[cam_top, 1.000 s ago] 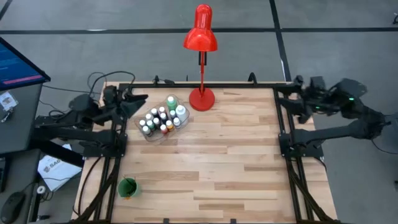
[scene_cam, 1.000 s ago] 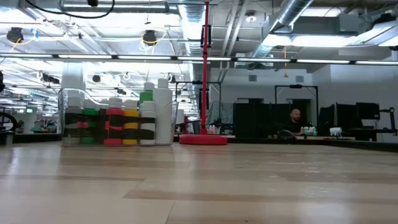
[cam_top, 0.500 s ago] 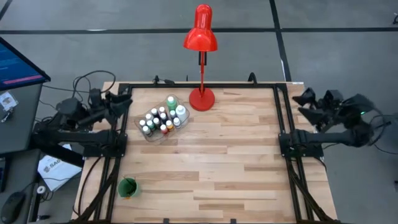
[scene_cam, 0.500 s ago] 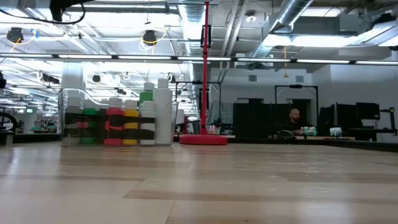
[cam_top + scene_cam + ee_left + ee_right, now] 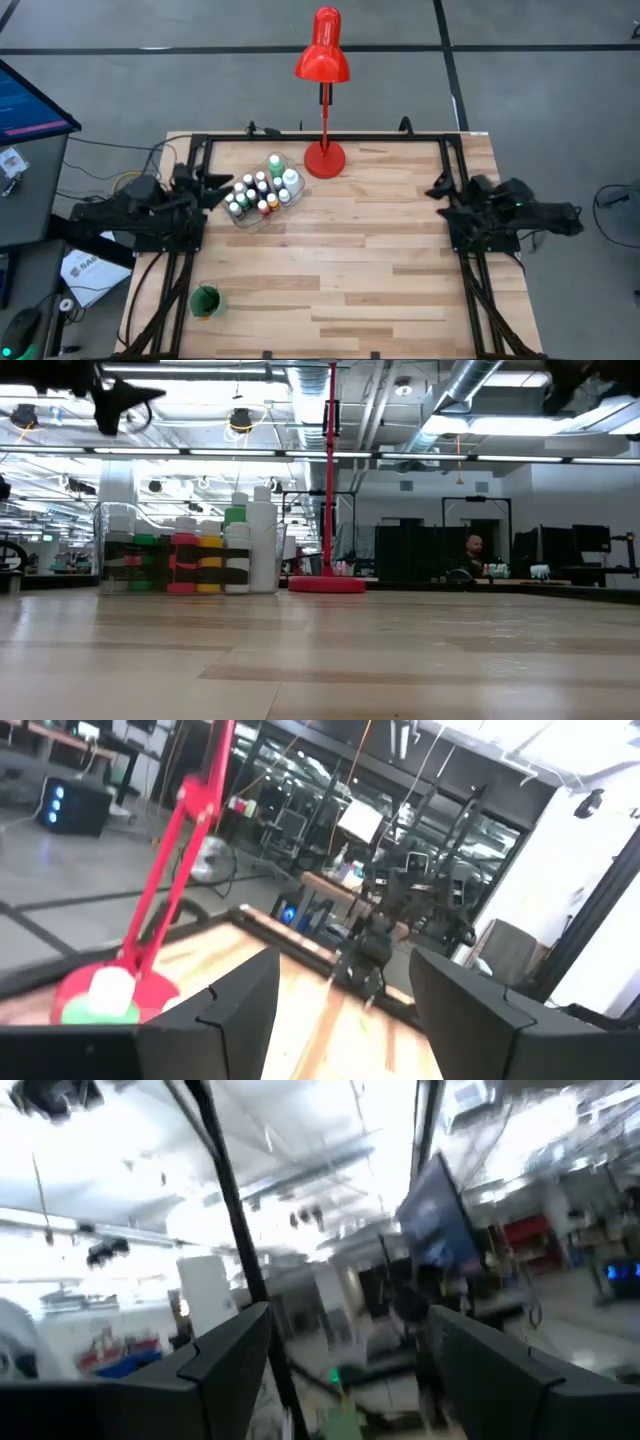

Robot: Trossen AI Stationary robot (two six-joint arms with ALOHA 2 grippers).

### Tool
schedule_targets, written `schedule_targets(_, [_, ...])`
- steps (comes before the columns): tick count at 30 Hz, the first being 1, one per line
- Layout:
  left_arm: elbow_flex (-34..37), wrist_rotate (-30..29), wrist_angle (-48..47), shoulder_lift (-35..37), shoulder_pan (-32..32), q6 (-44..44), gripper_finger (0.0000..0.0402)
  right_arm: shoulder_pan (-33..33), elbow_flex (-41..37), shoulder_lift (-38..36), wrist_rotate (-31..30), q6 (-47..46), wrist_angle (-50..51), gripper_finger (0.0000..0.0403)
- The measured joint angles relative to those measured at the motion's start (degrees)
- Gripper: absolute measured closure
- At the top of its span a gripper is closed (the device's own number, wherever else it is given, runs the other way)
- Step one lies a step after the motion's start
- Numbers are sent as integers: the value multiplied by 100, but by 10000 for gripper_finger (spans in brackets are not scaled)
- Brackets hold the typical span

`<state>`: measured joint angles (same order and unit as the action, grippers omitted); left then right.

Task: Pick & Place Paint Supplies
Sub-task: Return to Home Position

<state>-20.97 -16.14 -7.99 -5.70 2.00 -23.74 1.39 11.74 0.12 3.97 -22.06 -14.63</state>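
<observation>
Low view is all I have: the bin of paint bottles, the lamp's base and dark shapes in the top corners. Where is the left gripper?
Observer: The high view shows the left gripper over the table's left side, close to the left end of the transparent bin.
Operator: And the right one?
Observer: The right gripper is over the table's right side, far from the bin.
Operator: Is either one holding anything?
Observer: No. Each wrist view shows its fingers spread, with nothing between them.
</observation>
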Motion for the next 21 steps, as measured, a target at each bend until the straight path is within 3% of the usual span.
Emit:
schedule_targets(7, [896,56,84,565,-7,-160,193,-5,-584,12,206,-29,-316,137])
schedule_targets(14, [1482,706,796,529,-10,-209,193,-70,-1025,9,1105,430,-904,137])
schedule_targets(21, [2056,1559,1476,557,-11,-286,193,-334,-1130,18,1296,614,-824,137])
